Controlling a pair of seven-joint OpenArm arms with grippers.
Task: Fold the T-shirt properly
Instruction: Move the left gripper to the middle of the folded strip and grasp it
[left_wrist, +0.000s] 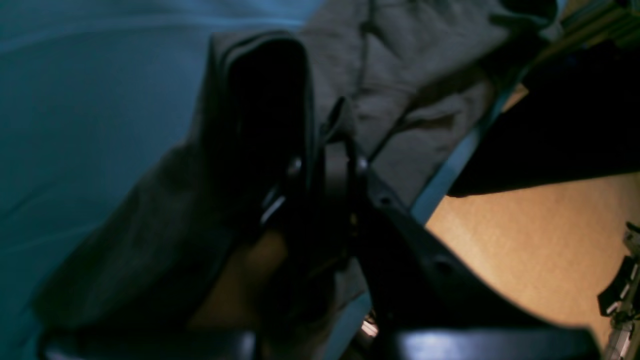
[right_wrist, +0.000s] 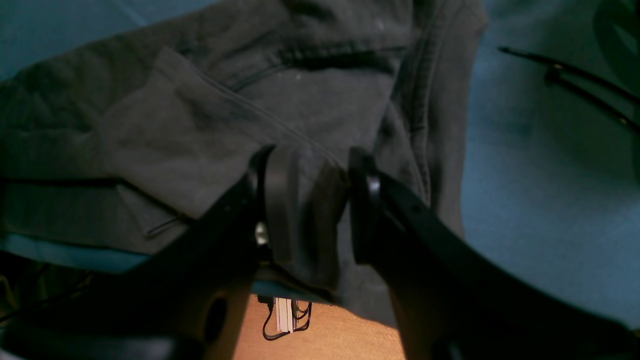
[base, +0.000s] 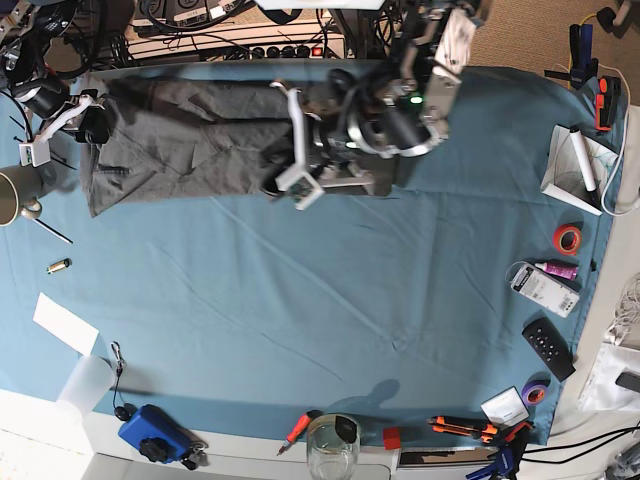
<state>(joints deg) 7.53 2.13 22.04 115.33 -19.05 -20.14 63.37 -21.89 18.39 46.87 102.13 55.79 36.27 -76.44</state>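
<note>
Two grippers hold the T-shirt along the far edge of the teal table cloth.

Nearest in the base view, a glass jar and a blue device sit at the cloth's front edge, with a remote and an orange tape roll off to the side. Farther back the dark grey shirt lies crumpled lengthwise against the far edge. In the right wrist view the right gripper has its jaws partly closed on a bunched fold of shirt cloth. The left gripper is blurred and dark; its fingers appear pressed together on shirt fabric draped over them.
</note>
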